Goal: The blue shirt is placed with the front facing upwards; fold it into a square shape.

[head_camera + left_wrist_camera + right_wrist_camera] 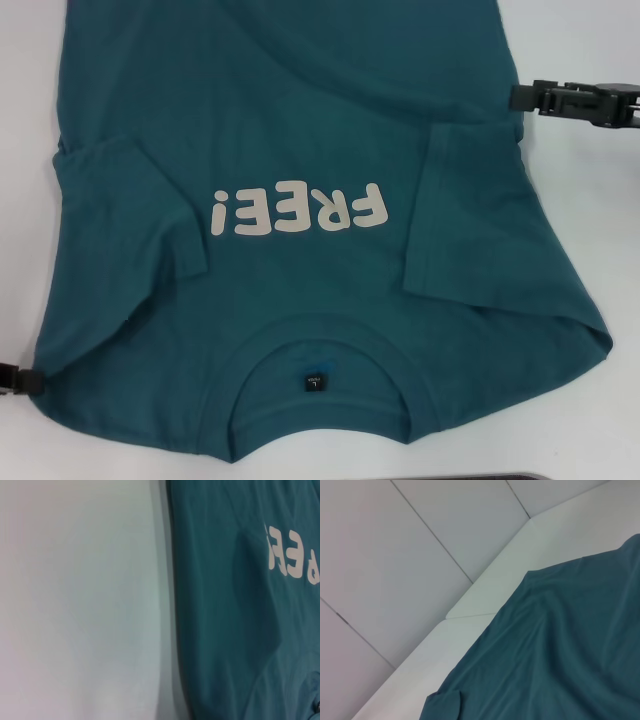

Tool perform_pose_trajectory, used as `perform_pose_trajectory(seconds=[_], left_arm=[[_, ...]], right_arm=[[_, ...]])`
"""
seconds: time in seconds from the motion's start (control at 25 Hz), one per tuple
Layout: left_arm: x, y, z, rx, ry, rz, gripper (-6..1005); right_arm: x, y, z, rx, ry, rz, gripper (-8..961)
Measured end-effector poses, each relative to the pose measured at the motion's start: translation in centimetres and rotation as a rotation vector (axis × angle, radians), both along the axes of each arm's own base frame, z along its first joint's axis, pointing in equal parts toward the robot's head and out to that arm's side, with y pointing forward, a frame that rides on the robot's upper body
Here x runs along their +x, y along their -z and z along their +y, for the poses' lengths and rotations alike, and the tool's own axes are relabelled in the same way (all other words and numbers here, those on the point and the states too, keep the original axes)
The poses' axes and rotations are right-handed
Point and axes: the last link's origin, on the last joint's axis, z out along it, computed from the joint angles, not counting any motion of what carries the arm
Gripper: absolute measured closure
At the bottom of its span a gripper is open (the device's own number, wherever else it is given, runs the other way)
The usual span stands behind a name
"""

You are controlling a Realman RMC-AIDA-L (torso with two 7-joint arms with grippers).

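the blue shirt (300, 150) lay print up on the white worktop (600, 420), both sleeves folded in; collar toward the robot, long axis running away from it; the loose sleeves could slip open if an edge were dragged; right gripper (520, 97) at its right edge, left gripper (20, 380) at the near-left shoulder; fingers' state probably unreadable.

— What is seen of the robot's own body?

— Only small parts are seen, in the head view. The right gripper (520, 97) is shown as a black, long and flat piece with angular blocks and small notches along it. A darker, thicker part is joined behind it.

— And the other side?

— Of the left gripper (22, 380) only a short black stub is shown. No cables or markings can be made out.
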Motion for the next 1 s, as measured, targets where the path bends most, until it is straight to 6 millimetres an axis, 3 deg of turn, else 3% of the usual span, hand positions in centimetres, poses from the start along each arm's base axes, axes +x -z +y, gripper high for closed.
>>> perform_pose_trajectory(seconds=[0.24, 1.0], left_arm=[[-0.2, -0.5, -0.2, -0.016, 0.001, 0.019, 987], [0.2, 0.6, -0.2, -0.045, 0.048, 0.004, 987]], right_arm=[[0.6, 0.0, -1.1, -0.030, 0.017, 0.013, 122], [6.1, -2.5, -8.2, -0.296, 0.338, -0.019, 128]])
